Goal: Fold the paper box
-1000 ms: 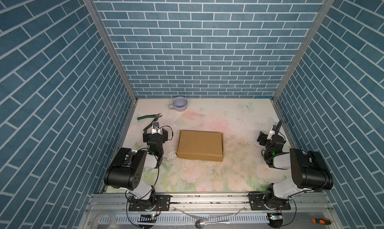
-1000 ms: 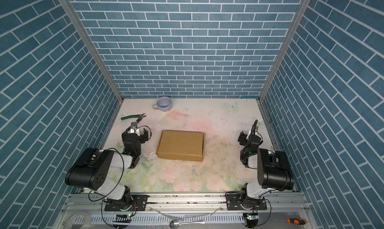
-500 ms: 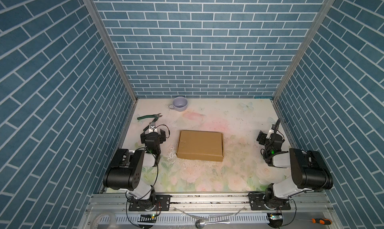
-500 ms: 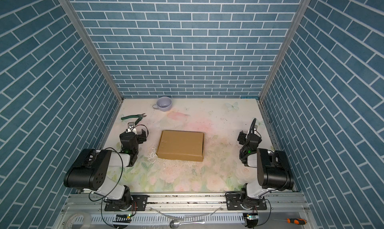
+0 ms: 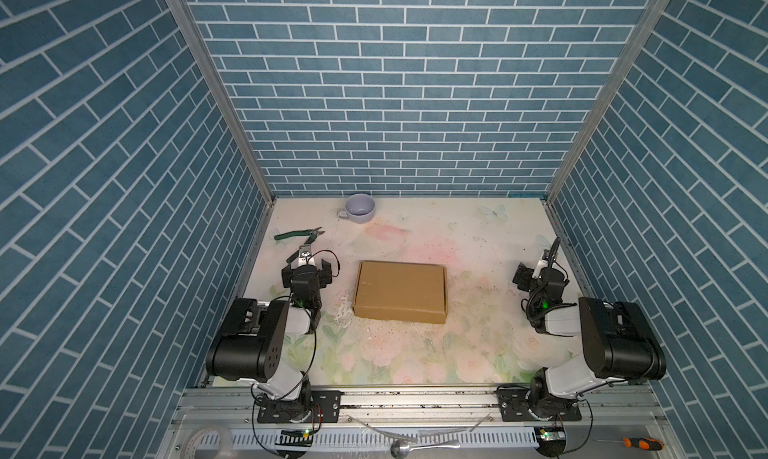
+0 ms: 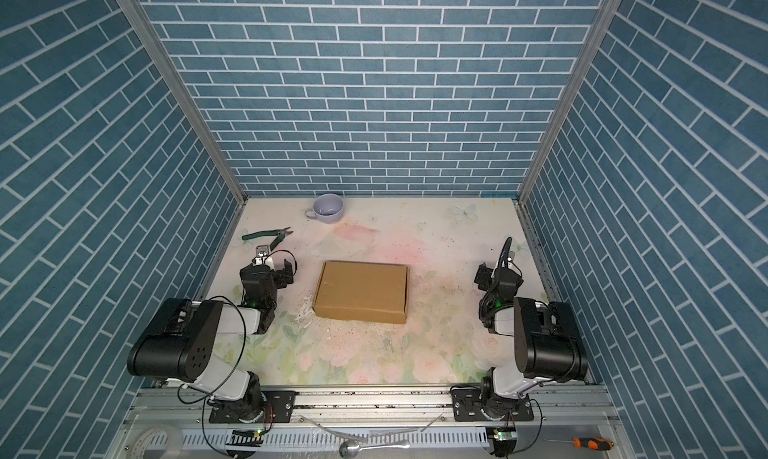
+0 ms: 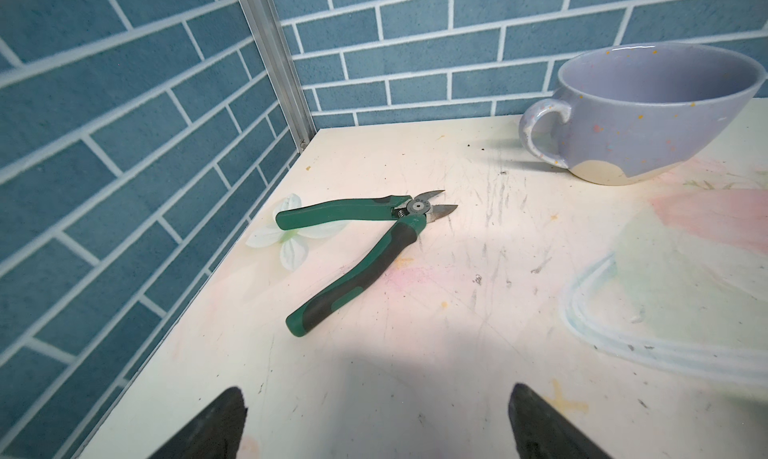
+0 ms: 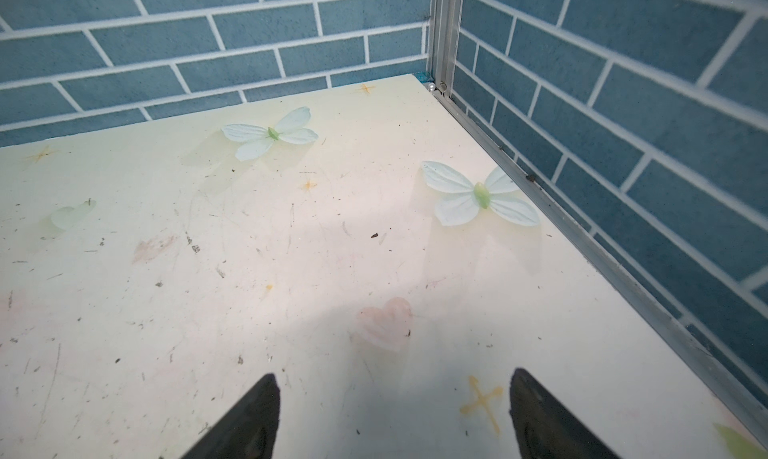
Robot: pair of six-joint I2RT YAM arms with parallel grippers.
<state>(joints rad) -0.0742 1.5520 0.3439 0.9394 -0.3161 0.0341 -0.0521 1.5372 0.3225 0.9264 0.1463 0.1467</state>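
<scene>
Blue brick-patterned walls (image 5: 399, 103) close in a pale floral desk (image 5: 478, 245) on three sides. In both top views the paper box (image 5: 401, 291) lies flat near the desk's middle, lid down, and neither arm touches it. At 9 o'clock of it, just apart, the left hand (image 5: 308, 265) has its jaws spread and is empty. At 3 o'clock, well apart and close to the side wall, the right hand (image 5: 535, 273) is likewise spread and empty. Green-handled side cutters (image 5: 298, 235) lie at 10 o'clock of the box, and a lilac cup (image 5: 360, 206) stands at 11 o'clock by the back wall.

From the left wrist, the left hand's two dark fingertips (image 7: 216, 423) stand wide apart over bare desk. The side cutters lie ahead with handles splayed, and the cup stands upright beyond them.

From the right wrist, the right hand's fingertips (image 8: 253, 415) stand wide apart over scuffed desk printed with pale butterflies (image 8: 482, 195), near the corner post (image 8: 442, 33).
</scene>
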